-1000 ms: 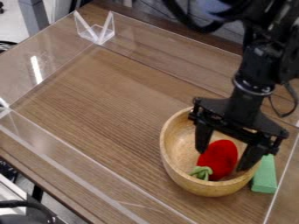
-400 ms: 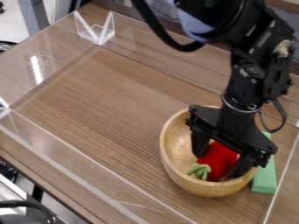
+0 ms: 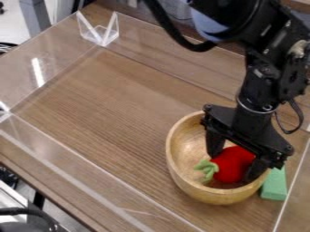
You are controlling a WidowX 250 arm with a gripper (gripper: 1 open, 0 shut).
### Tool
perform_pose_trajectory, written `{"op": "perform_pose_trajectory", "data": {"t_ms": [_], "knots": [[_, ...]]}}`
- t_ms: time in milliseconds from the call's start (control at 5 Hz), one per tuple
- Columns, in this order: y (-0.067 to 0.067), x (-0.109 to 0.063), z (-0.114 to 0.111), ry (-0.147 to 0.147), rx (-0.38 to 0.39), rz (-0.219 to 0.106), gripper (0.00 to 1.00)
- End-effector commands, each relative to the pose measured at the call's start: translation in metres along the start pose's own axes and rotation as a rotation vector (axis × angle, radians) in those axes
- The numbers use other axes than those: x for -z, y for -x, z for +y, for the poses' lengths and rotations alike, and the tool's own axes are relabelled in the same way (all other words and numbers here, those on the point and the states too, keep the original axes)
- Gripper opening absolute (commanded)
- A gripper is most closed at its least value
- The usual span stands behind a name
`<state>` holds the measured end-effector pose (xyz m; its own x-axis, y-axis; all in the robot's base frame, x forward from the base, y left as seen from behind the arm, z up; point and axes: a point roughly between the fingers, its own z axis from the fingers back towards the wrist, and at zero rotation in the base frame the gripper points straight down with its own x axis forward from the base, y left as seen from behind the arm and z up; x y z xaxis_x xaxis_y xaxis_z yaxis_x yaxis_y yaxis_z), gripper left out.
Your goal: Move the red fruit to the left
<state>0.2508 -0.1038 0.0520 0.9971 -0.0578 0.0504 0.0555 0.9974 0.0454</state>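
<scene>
- The black fingers [image 3: 218, 145] stand spread wide, one on each side of the red fruit [image 3: 234, 163]; they are released, not clenched on it, and whether a pad touches the fruit I cannot tell.
- The gripper [image 3: 244, 157] points straight down into the wooden bowl [image 3: 189, 145]; its fingertips are below the bowl's rim.
- The black arm [image 3: 269, 77] rises from the gripper up to the top right; cables loop beside it.
- One red fruit, matte, with a green leafy stem [image 3: 204, 167] pointing left; it lies inside the bowl, right of the bowl's middle.
- One wooden bowl, standing near the table's right edge, toward the near right corner.
- One flat light-green block [image 3: 275, 184], just beside the bowl on its right, at the table's right edge.
- One wood-grain table [image 3: 115, 109], walled by clear panels [image 3: 49, 59]; the fruit is well apart from the left edge.
</scene>
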Motion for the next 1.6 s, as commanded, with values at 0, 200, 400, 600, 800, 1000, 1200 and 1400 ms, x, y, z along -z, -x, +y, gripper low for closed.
{"op": "perform_pose_trajectory", "data": {"t_ms": [0,200,400,600,800,1000,1200,1400], "knots": [[-0.008,-0.017,-0.004,0.014,0.06,-0.051,1.0],[-0.008,-0.024,-0.005,0.015,0.11,-0.06,1.0],[-0.009,-0.03,-0.006,0.016,0.113,-0.069,1.0],[-0.009,-0.036,-0.008,0.015,0.111,-0.077,1.0],[-0.015,-0.033,-0.002,0.012,0.064,-0.083,1.0],[-0.014,-0.034,-0.014,0.019,0.144,-0.084,0.0],[-0.009,-0.058,-0.002,0.024,0.125,-0.107,0.0],[-0.005,-0.084,0.015,0.03,0.093,-0.134,0.0]]}}
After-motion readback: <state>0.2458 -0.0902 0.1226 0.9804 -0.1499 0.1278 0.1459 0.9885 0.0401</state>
